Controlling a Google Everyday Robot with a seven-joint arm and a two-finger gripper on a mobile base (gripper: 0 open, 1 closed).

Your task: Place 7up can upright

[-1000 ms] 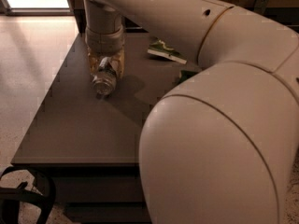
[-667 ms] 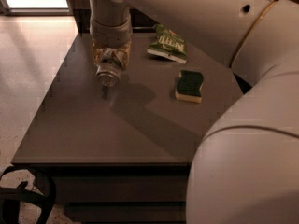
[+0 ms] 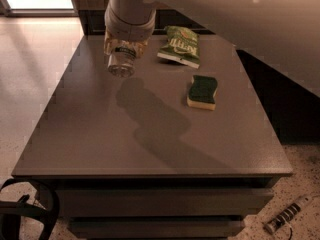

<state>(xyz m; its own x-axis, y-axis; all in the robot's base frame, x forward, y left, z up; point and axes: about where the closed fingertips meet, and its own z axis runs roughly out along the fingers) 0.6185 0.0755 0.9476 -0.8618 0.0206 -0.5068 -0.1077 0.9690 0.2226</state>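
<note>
The 7up can is a small silvery can with its shiny round end facing the camera. It hangs lifted above the left rear part of the dark table. My gripper comes down from the white arm at the top and is shut on the can's upper part. The can's shadow lies on the table to the right below it. Most of the can's label is hidden by the gripper.
A flat green chip bag lies at the table's rear middle. A green and yellow sponge lies to the right of centre. A power strip lies on the floor at the lower right. A black chair armrest shows at the lower left.
The gripper has risen with the can, which is lifted off the table. The big white arm segment has left the right side of the view, uncovering the sponge and chip bag.
</note>
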